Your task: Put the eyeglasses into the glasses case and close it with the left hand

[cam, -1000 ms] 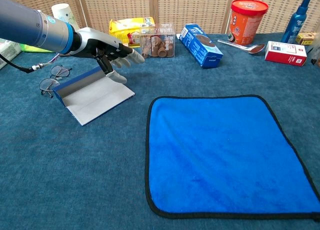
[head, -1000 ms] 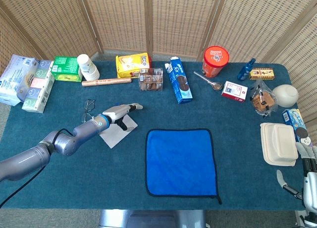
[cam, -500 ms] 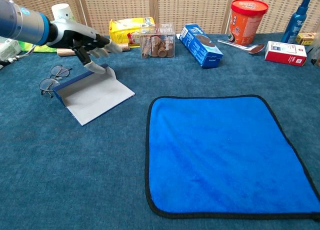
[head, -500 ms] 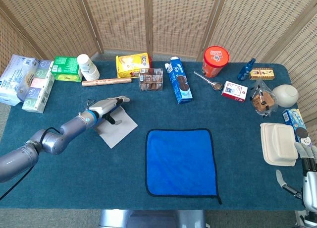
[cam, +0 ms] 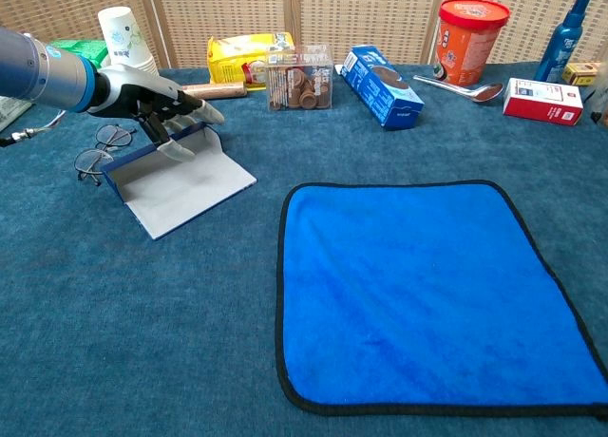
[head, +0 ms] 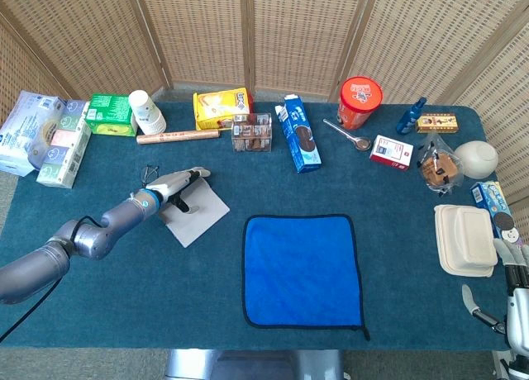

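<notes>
- Left hand (cam: 157,100): positioned over the far end of the open grey glasses case (cam: 180,185), fingers spread and extended toward 3 o'clock, thumb pointing down at the case's raised blue back wall. The hand is released; nothing is grasped.
- In the head view, the same left hand (head: 175,184) sits at the 10 o'clock corner of the glasses case (head: 197,216).
- Thin black wire-frame eyeglasses (cam: 100,149): resting on the dark teal table cloth (cam: 142,342), just beside the case at its 9 o'clock side, outside the case. In the head view the eyeglasses (head: 150,175) are partly hidden behind the hand.
- Glasses case: lying open and flat, its grey inner panel facing up, nothing inside.
- Right hand (head: 514,291): at the table's 4 o'clock edge in the head view, only partly in frame; whether it is released or clenched cannot be determined.
- Bright blue square cloth with black trim (cam: 432,294): spread flat at 4 o'clock from the case, well apart from it.
- White paper cup with printed pattern (cam: 122,36): upright at 12 o'clock from the eyeglasses.
- Yellow snack bag (cam: 245,57) and clear box of brown rounds (cam: 299,79): at 1 o'clock from the case, along the far row.
</notes>
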Robot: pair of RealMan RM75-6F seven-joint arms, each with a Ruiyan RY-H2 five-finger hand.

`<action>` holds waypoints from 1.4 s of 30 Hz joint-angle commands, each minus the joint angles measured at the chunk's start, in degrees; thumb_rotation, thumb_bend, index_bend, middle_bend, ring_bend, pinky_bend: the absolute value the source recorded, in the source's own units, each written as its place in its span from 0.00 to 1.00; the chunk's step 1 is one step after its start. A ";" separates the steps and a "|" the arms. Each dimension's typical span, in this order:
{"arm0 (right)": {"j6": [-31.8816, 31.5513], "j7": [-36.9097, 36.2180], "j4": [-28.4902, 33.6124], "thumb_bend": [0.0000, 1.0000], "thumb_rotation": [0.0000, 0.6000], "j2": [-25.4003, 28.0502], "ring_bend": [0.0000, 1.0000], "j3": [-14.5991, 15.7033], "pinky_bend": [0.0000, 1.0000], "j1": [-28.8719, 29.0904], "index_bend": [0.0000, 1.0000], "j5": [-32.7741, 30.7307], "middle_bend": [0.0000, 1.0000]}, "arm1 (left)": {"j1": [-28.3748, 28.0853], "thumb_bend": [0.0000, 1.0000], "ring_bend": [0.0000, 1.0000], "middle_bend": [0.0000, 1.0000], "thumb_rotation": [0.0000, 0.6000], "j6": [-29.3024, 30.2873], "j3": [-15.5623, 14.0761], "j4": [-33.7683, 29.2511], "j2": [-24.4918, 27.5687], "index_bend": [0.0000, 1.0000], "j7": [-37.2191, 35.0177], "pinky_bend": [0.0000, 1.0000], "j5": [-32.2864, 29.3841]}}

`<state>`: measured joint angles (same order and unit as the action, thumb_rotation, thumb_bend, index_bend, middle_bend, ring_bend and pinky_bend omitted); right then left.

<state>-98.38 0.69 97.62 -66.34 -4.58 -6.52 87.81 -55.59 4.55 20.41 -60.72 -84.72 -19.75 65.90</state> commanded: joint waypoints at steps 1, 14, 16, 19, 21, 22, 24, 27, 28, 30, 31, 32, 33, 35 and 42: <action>-0.22 -0.38 -0.18 0.34 0.71 0.08 0.00 -0.08 0.06 -0.16 0.12 -0.07 0.13 | -0.03 0.34 0.00 0.00 1.00 -0.24 0.23 -0.75 -0.11 0.00 0.08 0.00 0.34; -1.51 -2.56 -1.87 0.34 0.71 -0.25 0.00 0.04 0.06 -1.27 0.12 0.03 0.13 | -0.67 0.33 0.00 0.00 1.00 -0.65 1.27 -6.12 -0.12 0.00 0.96 0.00 1.76; -1.79 -2.80 -2.00 0.34 0.71 -0.20 0.00 -0.09 0.06 -1.46 0.11 -0.10 0.13 | -0.70 0.34 0.00 0.00 1.00 -0.86 1.25 -7.14 0.11 0.00 1.15 0.00 2.00; -2.14 -3.03 -2.09 0.34 0.71 -0.08 0.00 -0.13 0.06 -1.71 0.12 -0.07 0.13 | -0.54 0.33 0.00 0.00 1.00 -1.25 1.25 -8.41 0.50 0.00 1.29 0.00 2.17; -2.33 -3.12 -2.11 0.34 0.71 -0.06 0.00 -0.13 0.06 -1.83 0.12 0.05 0.13 | -0.36 0.33 0.00 0.00 1.00 -1.27 1.15 -9.09 0.72 0.00 1.52 0.00 2.40; -2.41 -3.19 -2.14 0.34 0.71 -0.06 0.00 -0.13 0.06 -1.88 0.12 0.12 0.13 | -0.19 0.33 0.00 0.00 1.00 -1.22 1.11 -9.50 0.89 0.00 1.60 0.00 2.47; -2.51 -3.27 -2.22 0.34 0.71 -0.07 0.00 -0.18 0.06 -1.94 0.11 0.18 0.13 | 0.22 0.33 0.00 0.00 1.00 -1.11 1.08 -10.38 1.34 0.00 1.69 0.00 2.59; -2.52 -3.30 -2.23 0.34 0.70 -0.05 0.00 -0.21 0.06 -1.93 0.12 0.34 0.13 | 0.90 0.33 0.00 0.00 1.00 -0.77 1.03 -11.59 2.06 0.00 1.80 0.00 2.79; -2.52 -3.31 -2.24 0.34 0.70 -0.06 0.00 -0.23 0.06 -1.91 0.12 0.40 0.13 | 1.21 0.33 0.00 0.00 1.00 -0.64 1.03 -12.12 2.36 0.00 1.78 0.00 2.85; -2.47 -3.34 -2.23 0.34 0.71 -0.08 0.00 -0.25 0.06 -1.87 0.12 0.50 0.13 | 1.69 0.33 0.00 0.00 1.00 -0.58 1.04 -13.01 2.85 0.00 1.73 0.00 2.95; -2.47 -3.30 -2.25 0.34 0.71 -0.10 0.00 -0.25 0.06 -1.86 0.12 0.57 0.13 | 2.03 0.34 0.00 0.00 1.00 -0.63 1.05 -13.70 3.22 0.00 1.69 0.00 3.03; -2.48 -3.30 -2.27 0.34 0.71 -0.11 0.00 -0.25 0.06 -1.87 0.12 0.60 0.13 | 2.20 0.34 0.00 0.00 1.00 -0.62 1.06 -14.02 3.38 0.00 1.69 0.00 3.09; -2.48 -3.30 -2.28 0.34 0.71 -0.12 0.00 -0.25 0.06 -1.88 0.12 0.61 0.13 | 2.33 0.34 0.00 0.00 1.00 -0.59 1.08 -14.26 3.51 0.00 1.70 0.00 3.17; -2.46 -3.40 -2.32 0.34 0.71 -0.15 0.00 -0.23 0.06 -1.92 0.12 0.61 0.13 | 2.74 0.34 0.00 0.00 1.00 -0.63 1.05 -15.07 3.91 0.00 1.78 0.00 3.43; -2.55 -3.67 -2.54 0.34 0.71 -0.18 0.00 -0.17 0.06 -2.05 0.12 0.83 0.13 | 3.48 0.33 0.00 0.00 1.00 0.63 1.10 -15.05 4.42 0.00 2.08 0.00 4.09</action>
<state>-100.93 -2.98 95.08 -66.52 -4.75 -8.57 88.64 -52.23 4.62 21.47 -76.12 -80.32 -17.80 69.79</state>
